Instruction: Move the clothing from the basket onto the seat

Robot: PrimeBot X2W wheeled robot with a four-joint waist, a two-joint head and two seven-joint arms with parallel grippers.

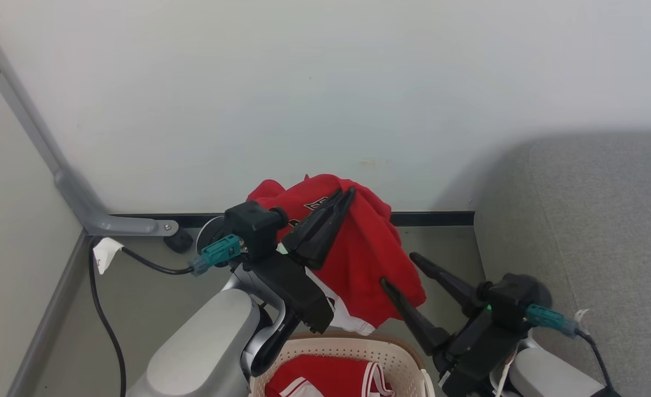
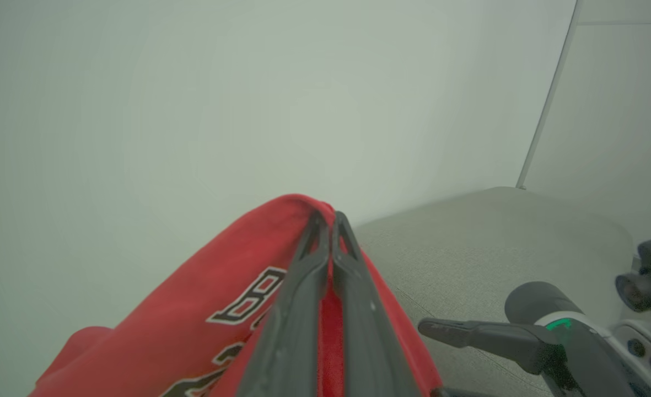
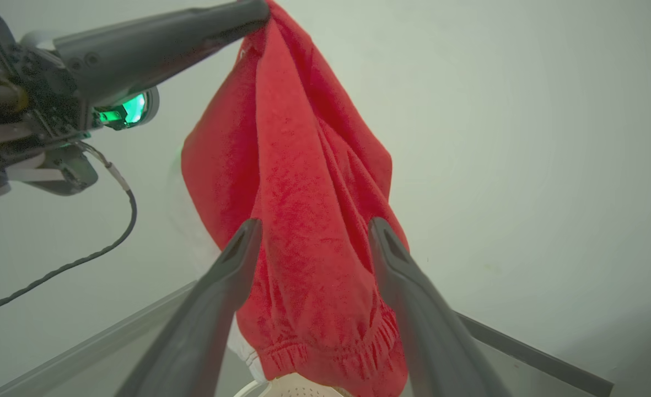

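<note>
**One red garment lifted from the basket, pinched in my left claw**

The red garment [image 1: 361, 259], with black lettering edged in white, hangs in the air just above the basket [image 1: 353, 343]. Its hem and a strip of white trim dangle over the brown rim. It drapes this way because my left claw [image 1: 345, 193] is clamped together on one bunched fold at the very top, so the rest of the cloth falls loose beneath. I judge the height is there to clear the rim before the cloth goes across to the grey seat [image 1: 595, 231] on my right. The other garment [image 1: 325, 380], red with white stripes, lies inside the basket.

My left forearm rises from the lower left of the head view. Its wrist is tilted up and rightward, and the fingers point toward the wall. My right claw [image 1: 398, 270] sits lower, beside the basket and in front of the seat, with its fingers spread apart and aimed up and leftward. From its wrist, the hanging cloth falls between those two fingers. I cannot tell whether they touch it, but they hold nothing. I read this as readiness to gather the loose lower half.
</note>
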